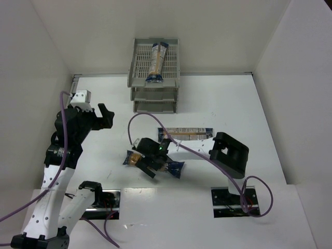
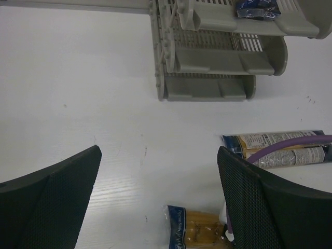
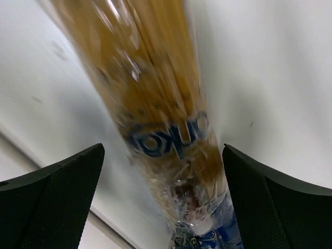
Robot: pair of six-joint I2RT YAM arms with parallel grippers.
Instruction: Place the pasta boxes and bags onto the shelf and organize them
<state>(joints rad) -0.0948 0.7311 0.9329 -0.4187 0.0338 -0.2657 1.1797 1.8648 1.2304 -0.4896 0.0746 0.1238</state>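
Right end effector (image 1: 151, 162) open, straddling a clear, blue-ended bag of yellow-orange spaghetti (image 3: 155, 104) on the white surface (image 1: 233, 104). Left end effector (image 2: 159, 150) open, empty. Grey plastic three-tier tray shelf (image 1: 154, 106) stands well apart. Risk: an off-centre grip lets the slippery bag sag and slip.

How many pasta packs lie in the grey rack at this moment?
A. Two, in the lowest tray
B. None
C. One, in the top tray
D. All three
C: only one pack lies in the top tray of the rack, while the second pack and the third pack are down on the table.
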